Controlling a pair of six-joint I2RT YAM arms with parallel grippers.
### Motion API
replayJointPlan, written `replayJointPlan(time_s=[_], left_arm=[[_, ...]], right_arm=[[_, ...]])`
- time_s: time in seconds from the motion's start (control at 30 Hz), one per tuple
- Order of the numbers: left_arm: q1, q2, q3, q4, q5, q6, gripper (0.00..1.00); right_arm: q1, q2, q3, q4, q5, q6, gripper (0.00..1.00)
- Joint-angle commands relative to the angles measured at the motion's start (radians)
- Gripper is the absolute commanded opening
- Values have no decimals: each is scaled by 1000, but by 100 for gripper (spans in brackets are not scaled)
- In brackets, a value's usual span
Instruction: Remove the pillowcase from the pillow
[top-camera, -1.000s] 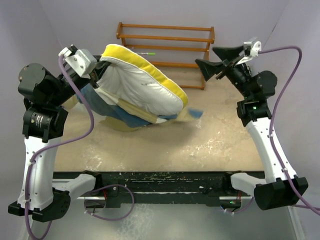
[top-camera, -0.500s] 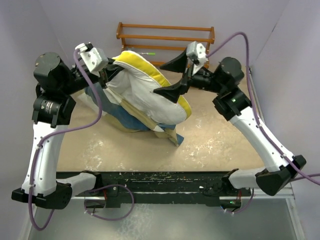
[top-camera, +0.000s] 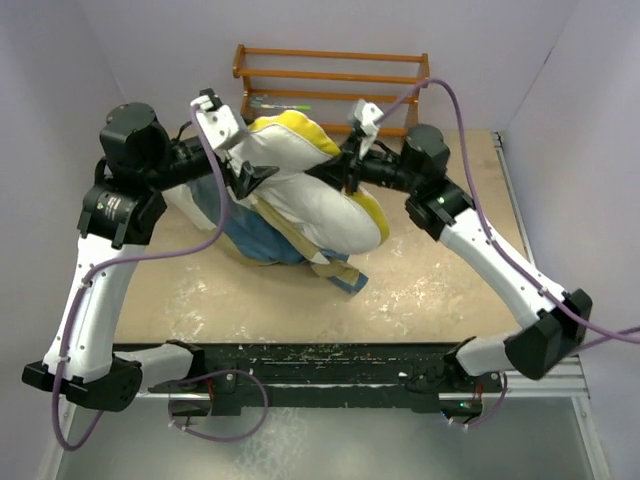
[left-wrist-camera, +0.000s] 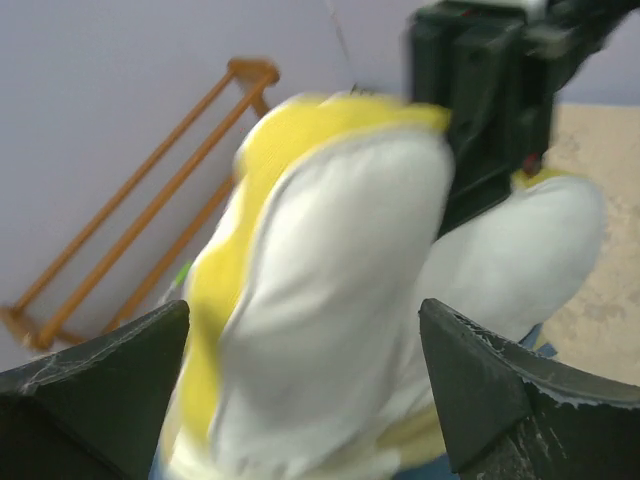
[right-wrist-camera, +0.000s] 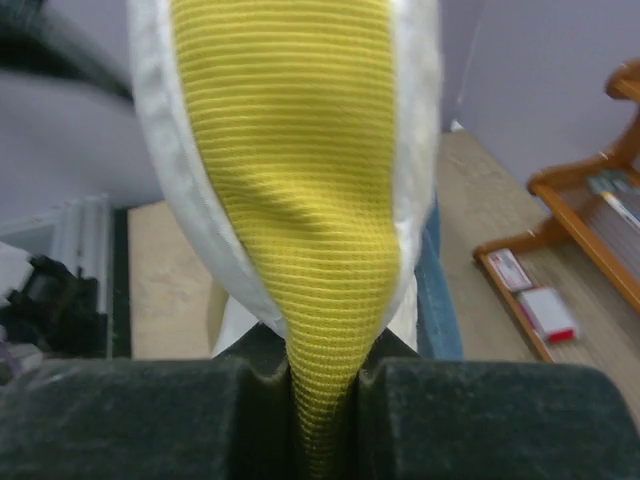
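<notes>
A: Pinching the pillow (top-camera: 300, 190) by its yellow trim (right-wrist-camera: 300, 200) in the right gripper (right-wrist-camera: 322, 385) — holding that end raised.
B: Gaping wide at the left gripper (left-wrist-camera: 303, 310), gripping nothing — spotting the pillowcase (top-camera: 250, 238) bunched low on the table (top-camera: 440, 285).

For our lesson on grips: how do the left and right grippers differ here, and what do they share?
The left gripper stands wide open, its jaws either side of the pillow without pinching it; the right gripper is shut on the pillow's yellow edge. The left holds nothing; the right holds the pillow. Both are dark and face the pillow.
</notes>
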Motion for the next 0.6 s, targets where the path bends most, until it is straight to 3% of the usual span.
replayJointPlan(time_s=[0.0,0.07,0.27,0.57], left_arm=[[153,49,60,-268,-19,101,99],[216,63,45,-332,12,187,99],[387,108,21,-410,208,370,99],[419,226,96,-532,294,725,99]], right_arm=[[-64,-198,-269,268,19,-34,0],[-74,-264,-350,345,-6,-78,0],[-97,-265,-299,173,-183,-195,0],[-85,-240,-198,-27,-287,-382,0]])
